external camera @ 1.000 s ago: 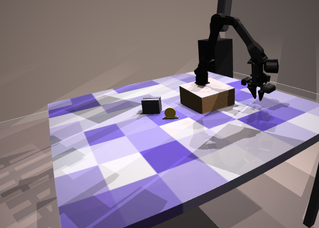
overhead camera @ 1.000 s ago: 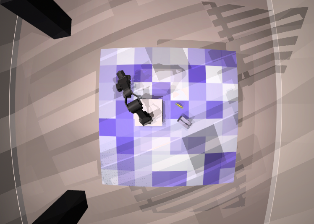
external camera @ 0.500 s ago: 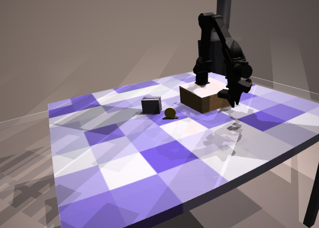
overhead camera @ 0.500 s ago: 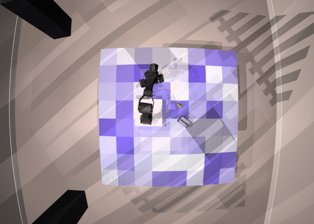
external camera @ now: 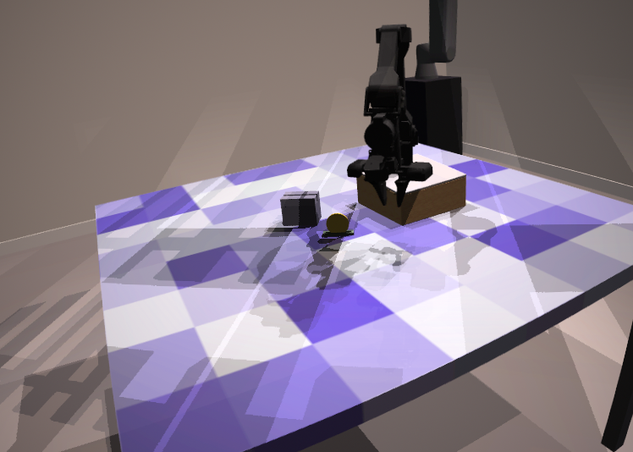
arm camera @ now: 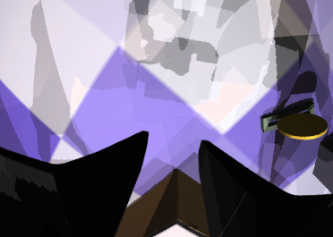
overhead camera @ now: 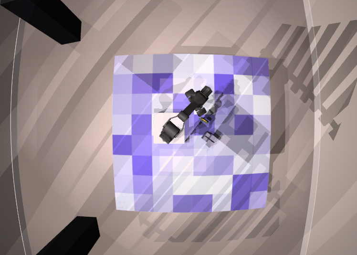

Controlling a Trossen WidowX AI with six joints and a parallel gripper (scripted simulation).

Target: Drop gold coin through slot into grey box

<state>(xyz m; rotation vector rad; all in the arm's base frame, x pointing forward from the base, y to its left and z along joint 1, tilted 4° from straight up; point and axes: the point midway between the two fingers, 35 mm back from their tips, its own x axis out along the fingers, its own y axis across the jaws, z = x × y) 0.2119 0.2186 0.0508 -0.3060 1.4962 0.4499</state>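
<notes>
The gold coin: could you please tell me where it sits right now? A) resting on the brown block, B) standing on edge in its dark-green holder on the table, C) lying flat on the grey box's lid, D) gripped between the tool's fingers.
B: the gold coin stands upright in the dark-green holder, beside the grey box, while the tool hangs apart, gripping nothing.

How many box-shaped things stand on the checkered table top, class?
2. The closed grey box stands left of the gold coin; the bigger brown block under the arm's base sits behind and right of the coin. None looks hidden.
</notes>
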